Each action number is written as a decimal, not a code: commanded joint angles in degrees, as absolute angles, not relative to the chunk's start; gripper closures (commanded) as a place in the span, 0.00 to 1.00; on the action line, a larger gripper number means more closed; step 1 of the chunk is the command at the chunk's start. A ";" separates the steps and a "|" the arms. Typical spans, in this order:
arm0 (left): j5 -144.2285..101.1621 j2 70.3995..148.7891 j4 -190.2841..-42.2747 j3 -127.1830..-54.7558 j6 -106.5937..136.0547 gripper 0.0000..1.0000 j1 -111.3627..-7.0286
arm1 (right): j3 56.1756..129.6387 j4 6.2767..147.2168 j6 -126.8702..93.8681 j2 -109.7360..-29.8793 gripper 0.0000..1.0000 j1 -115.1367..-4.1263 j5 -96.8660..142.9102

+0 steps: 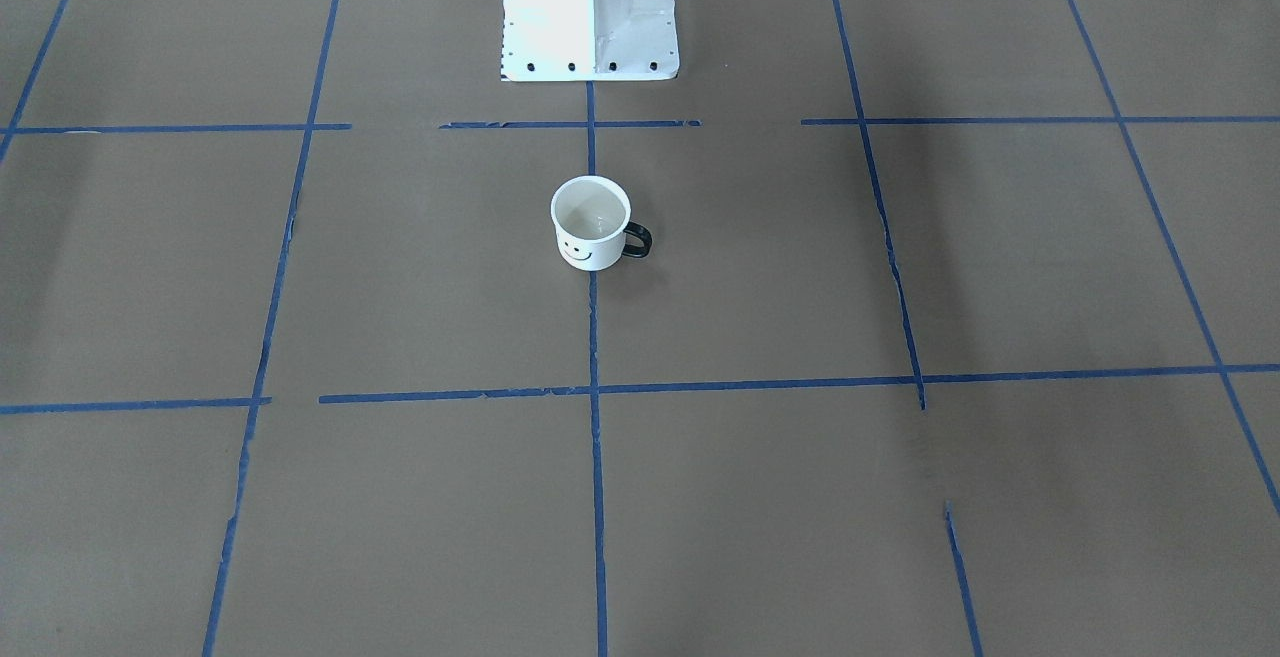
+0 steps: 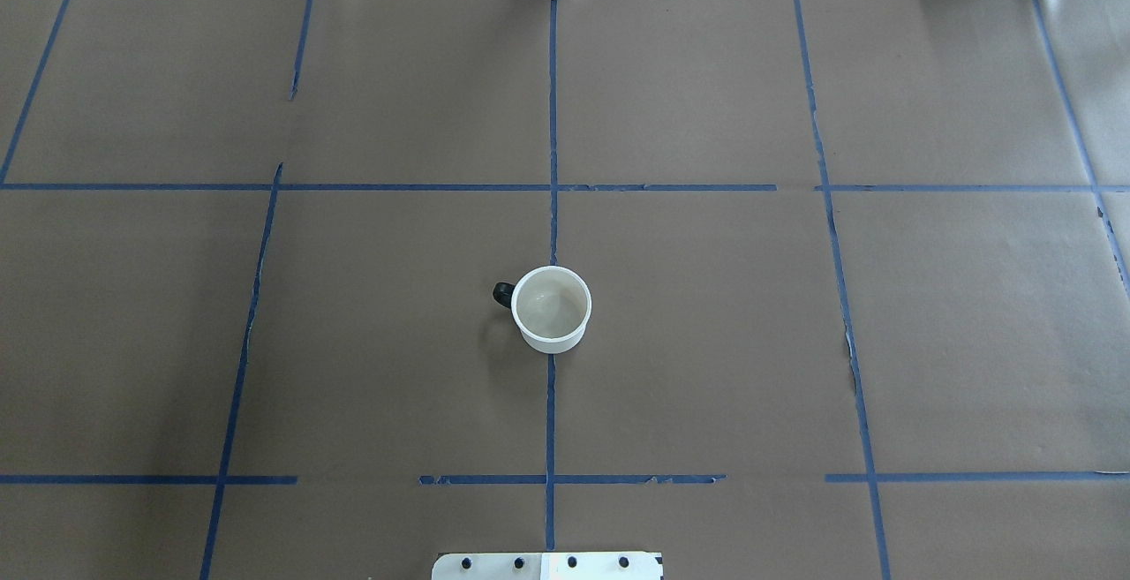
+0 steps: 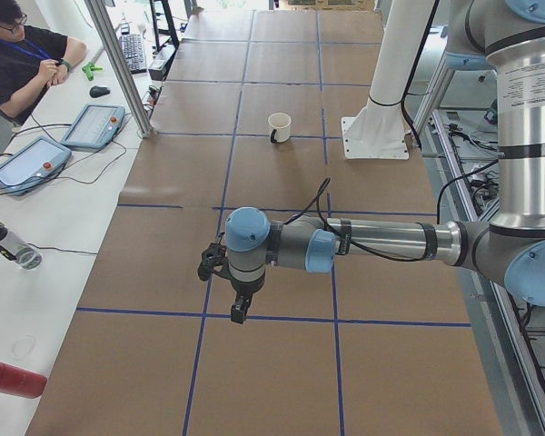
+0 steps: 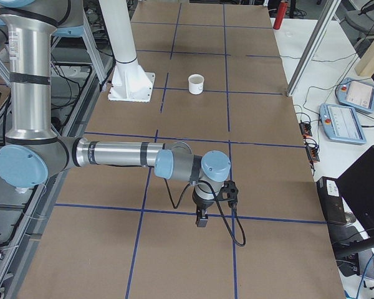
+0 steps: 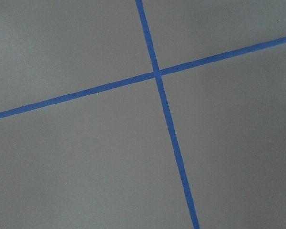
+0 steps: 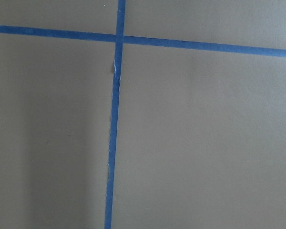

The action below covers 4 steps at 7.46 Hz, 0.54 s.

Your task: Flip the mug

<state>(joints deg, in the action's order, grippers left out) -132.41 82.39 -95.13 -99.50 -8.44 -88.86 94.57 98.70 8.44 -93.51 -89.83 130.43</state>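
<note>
— Left fingers (image 3: 240,311), right fingers (image 4: 201,219): spread or closed?
— Cannot tell; both well above tabletop (image 2: 750,342). Mug (image 2: 552,311) upright at centre, well apart, handle (image 2: 502,294) leftward, room all round.

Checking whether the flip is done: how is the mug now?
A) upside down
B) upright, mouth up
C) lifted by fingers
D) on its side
B: the mug stands mouth up, its inside visible from overhead.
</note>
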 commanded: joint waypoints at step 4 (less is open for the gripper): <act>-132.62 82.36 -95.27 -99.93 -8.70 0.00 -89.03 | 94.57 98.70 8.44 -93.52 0.00 -89.82 130.43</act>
